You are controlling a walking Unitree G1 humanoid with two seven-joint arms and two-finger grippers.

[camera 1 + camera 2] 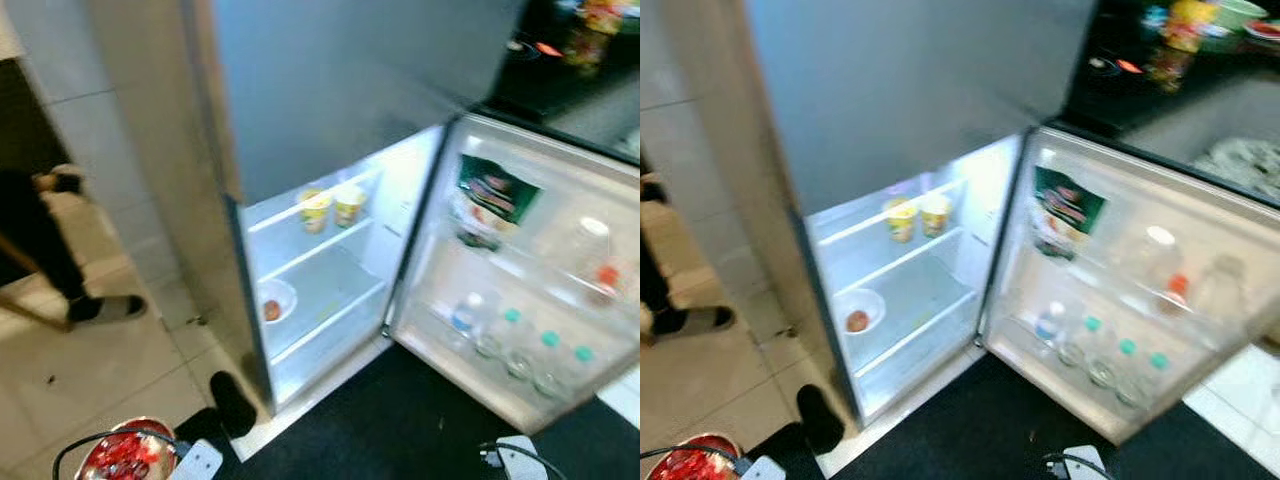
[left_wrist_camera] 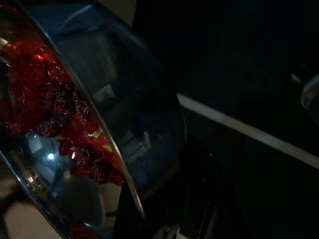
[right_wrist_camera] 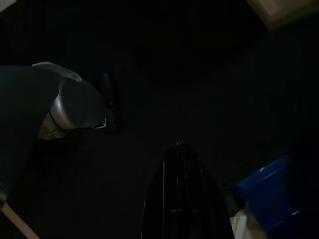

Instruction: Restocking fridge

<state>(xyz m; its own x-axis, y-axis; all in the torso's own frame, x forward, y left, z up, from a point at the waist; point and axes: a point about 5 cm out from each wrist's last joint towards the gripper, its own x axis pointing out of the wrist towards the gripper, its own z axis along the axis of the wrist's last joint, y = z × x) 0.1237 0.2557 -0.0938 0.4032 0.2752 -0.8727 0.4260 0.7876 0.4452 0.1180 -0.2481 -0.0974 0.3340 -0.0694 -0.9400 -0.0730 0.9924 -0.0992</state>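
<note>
low at the left, left gripper (image 2: 149, 219) clamped the bowl (image 1: 125, 455) of red fruit, fridge (image 1: 330, 290) open ahead; keeping it level toward a bare shelf seemed wise; right gripper's (image 3: 180, 199) fingers unclear.

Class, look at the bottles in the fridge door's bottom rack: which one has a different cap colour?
The leftmost bottle, nearest the hinge: its cap is white, while the other three have teal caps.

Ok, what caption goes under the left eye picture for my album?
Open fridge with two cups, while the left gripper carries a steel bowl of red food.
</note>
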